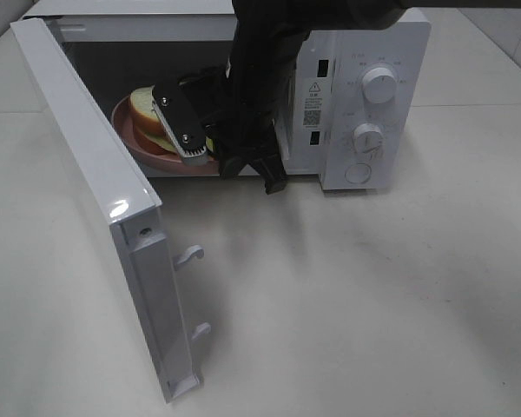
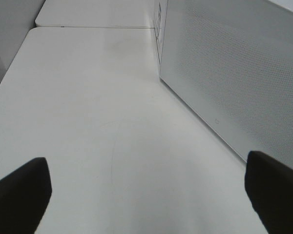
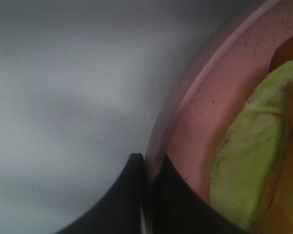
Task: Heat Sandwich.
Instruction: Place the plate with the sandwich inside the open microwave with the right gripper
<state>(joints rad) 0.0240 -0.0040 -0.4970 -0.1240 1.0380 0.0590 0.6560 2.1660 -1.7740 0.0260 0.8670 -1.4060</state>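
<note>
The open door (image 1: 95, 182) stood swung out leftward, walling off that side of the microwave (image 1: 373, 52). The right arm (image 1: 256, 78) filled most of the cavity mouth; pink plate (image 1: 135, 143) and sandwich (image 1: 146, 109) covered its floor. The worktop (image 1: 356, 304) in front lay free, as did the stretch ahead of the left tool (image 2: 146, 195).

I work in what looks like a lab: a white microwave (image 1: 365, 104) stands on plain white tables (image 1: 347, 295) butted together beside it.
</note>
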